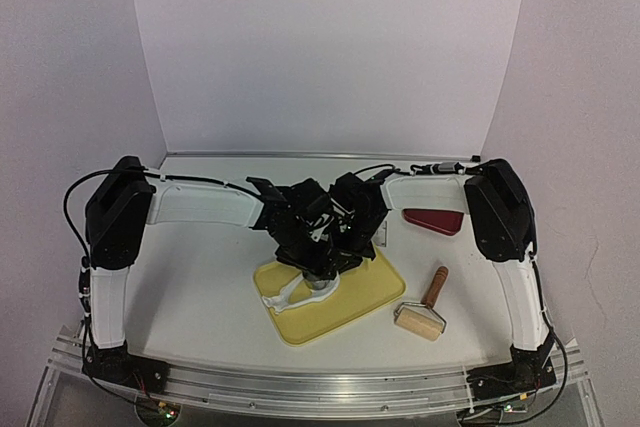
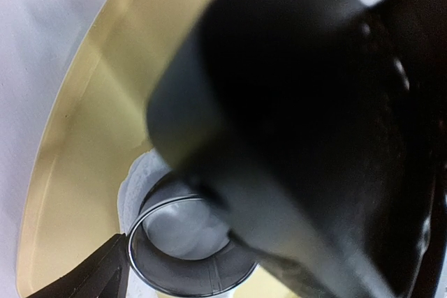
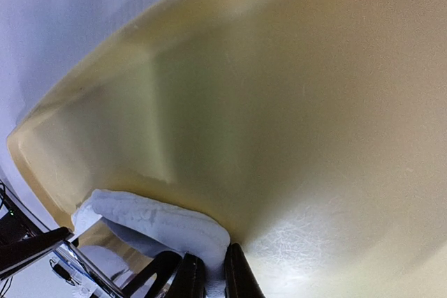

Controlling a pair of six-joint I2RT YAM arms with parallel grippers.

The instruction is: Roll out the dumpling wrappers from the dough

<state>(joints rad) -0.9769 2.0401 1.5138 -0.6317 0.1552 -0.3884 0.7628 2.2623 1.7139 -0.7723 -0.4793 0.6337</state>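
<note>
On the yellow tray (image 1: 375,292) lies the dough (image 1: 283,294), a ragged white strip. A steel ring cutter (image 2: 188,259) stands on it. Inside the ring sits a round white disc, the dumpling wrapper (image 2: 183,232). My left gripper (image 2: 223,273) is set around the ring. One finger (image 2: 101,273) rests against the rim; the other is hidden behind the right arm's dark bulk. My right gripper (image 3: 215,280) is shut on the dough's end (image 3: 164,221), with white dough pinched between its fingertips low over the tray floor (image 3: 293,116).
A roller (image 1: 425,312) with a wooden handle lies right of the tray. A dark red piece (image 1: 433,220) lies at the back right. Both arms meet over the tray's far edge, crowding each other.
</note>
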